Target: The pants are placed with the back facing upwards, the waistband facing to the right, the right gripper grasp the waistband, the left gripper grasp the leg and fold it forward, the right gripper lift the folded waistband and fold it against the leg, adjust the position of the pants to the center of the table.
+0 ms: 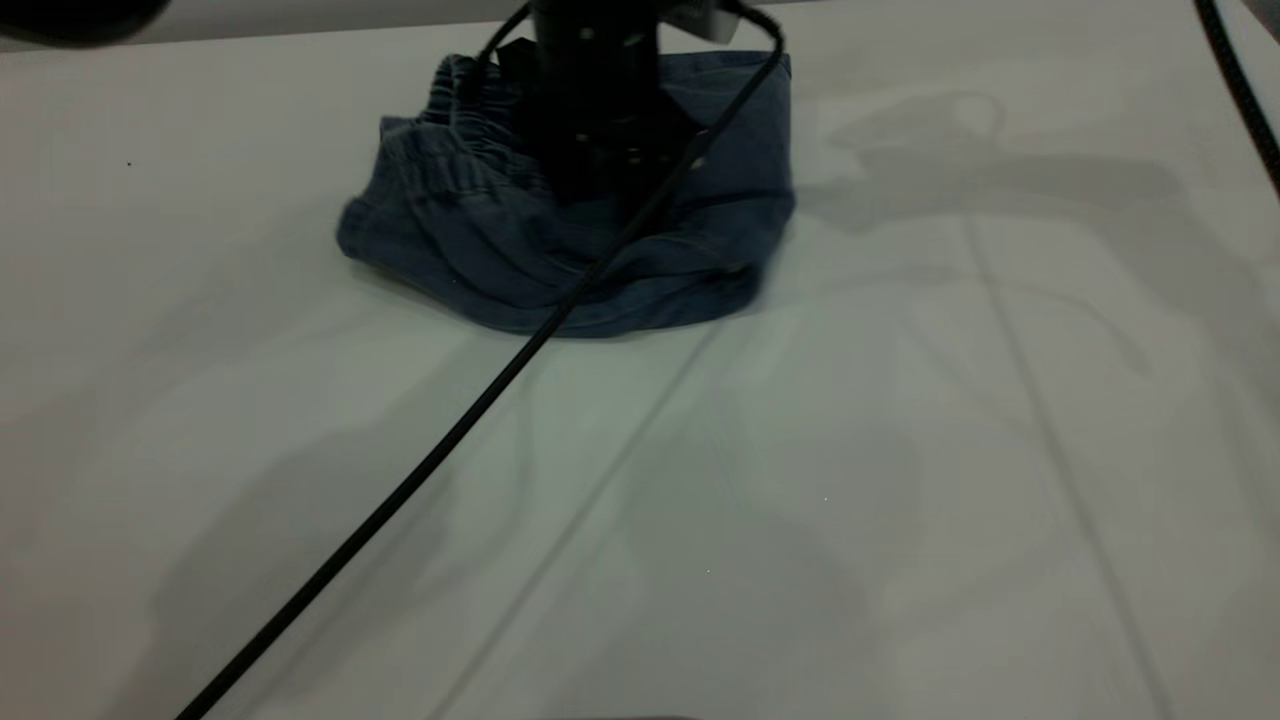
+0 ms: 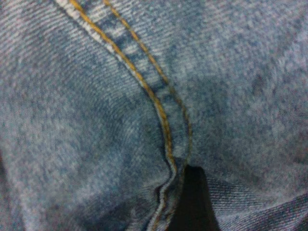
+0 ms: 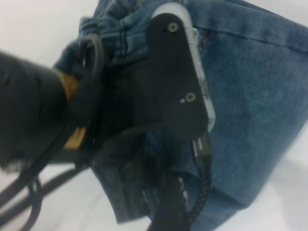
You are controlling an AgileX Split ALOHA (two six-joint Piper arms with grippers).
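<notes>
The pants (image 1: 600,270) lie as a folded blue denim bundle at the far middle of the table (image 1: 800,500). Their gathered waistband (image 1: 450,150) is on the bundle's left side. The printed leg is hidden in the folds. My left gripper (image 1: 600,185) is pressed down into the top of the bundle. In the left wrist view denim (image 2: 96,120) with an orange-stitched seam fills the picture, and a dark tip of the left gripper (image 2: 192,202) pokes out of a fold. The right wrist view looks at the left arm (image 3: 173,77) sitting on the pants (image 3: 255,96).
A black cable (image 1: 450,420) runs from the near left corner up over the pants to the left arm. Another cable (image 1: 1240,90) crosses the far right corner. White table surface spreads in front of and beside the bundle.
</notes>
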